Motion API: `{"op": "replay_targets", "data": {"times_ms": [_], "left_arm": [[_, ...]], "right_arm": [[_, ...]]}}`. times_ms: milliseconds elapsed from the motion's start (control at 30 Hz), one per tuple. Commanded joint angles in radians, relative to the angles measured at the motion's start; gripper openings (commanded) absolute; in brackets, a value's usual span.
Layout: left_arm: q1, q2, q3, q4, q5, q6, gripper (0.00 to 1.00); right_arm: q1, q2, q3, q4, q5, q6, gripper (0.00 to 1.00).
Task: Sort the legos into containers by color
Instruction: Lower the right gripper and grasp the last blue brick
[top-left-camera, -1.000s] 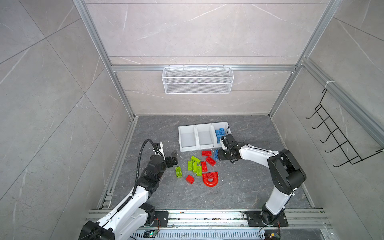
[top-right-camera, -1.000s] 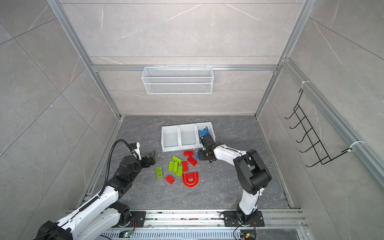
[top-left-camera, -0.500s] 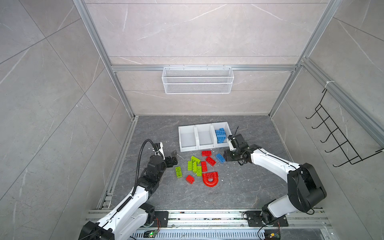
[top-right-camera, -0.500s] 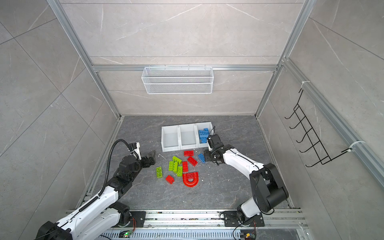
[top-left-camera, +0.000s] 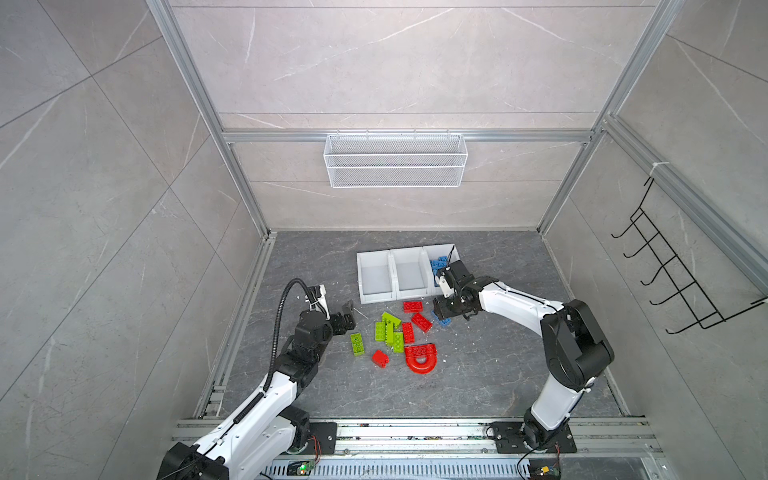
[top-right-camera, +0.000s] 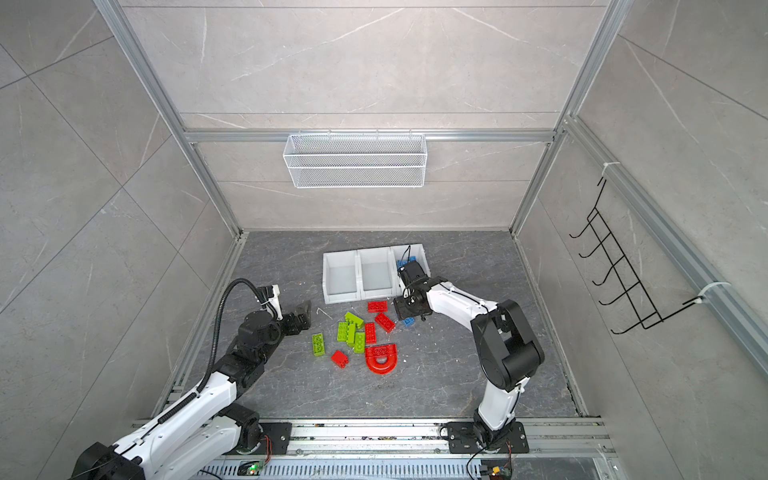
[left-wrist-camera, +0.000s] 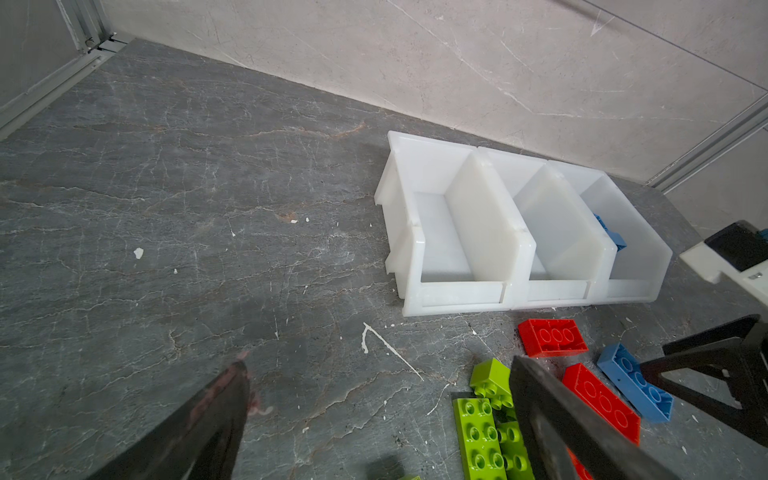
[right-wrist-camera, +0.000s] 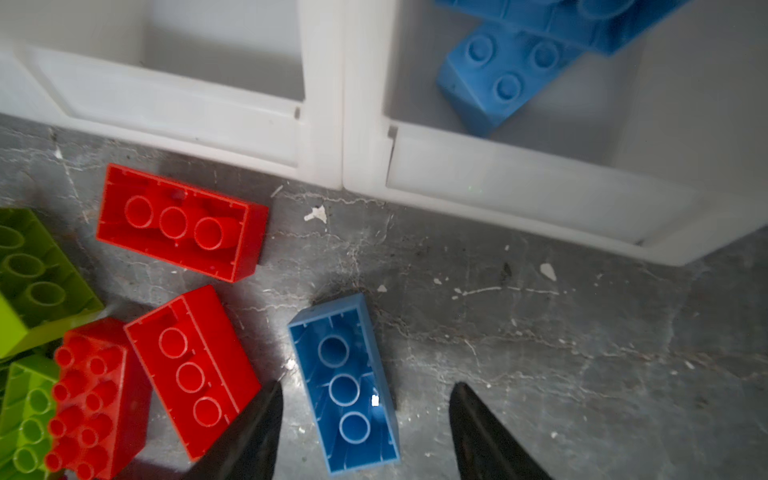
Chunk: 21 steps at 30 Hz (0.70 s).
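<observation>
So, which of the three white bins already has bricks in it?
The bin at the right end of the row: blue bricks lie inside. The middle bin and the left bin hold nothing.

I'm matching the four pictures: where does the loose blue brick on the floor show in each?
Top view: blue brick under the right claw.
Top view: same spot.
Left wrist: picture's lower right, beside a red brick.
Right wrist: picture's bottom centre, between the open jaws.
Shared landmark: white bins, just behind it.
</observation>
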Motion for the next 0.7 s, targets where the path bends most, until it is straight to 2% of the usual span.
{"op": "replay_targets", "data": {"times_ms": [0, 300, 567, 667], "left_arm": [[0.001, -0.011, 0.020, 0.018, -0.026, 0.013, 0.99], [0.002, -0.012, 0.020, 0.016, -0.030, 0.010, 1.00], [0.002, -0.017, 0.021, 0.014, -0.025, 0.005, 0.99], [0.002, -0.017, 0.020, 0.015, -0.025, 0.005, 0.99]], "right_arm": [[0.009, 0.035, 0.030, -0.022, -0.014, -0.024, 0.67], [0.011, 0.099, 0.041, -0.007, -0.006, -0.015, 0.65], [0.010, 0.088, 0.017, 0.018, -0.018, 0.003, 0.53], [0.010, 0.071, -0.003, 0.037, -0.021, 0.013, 0.43]]}}
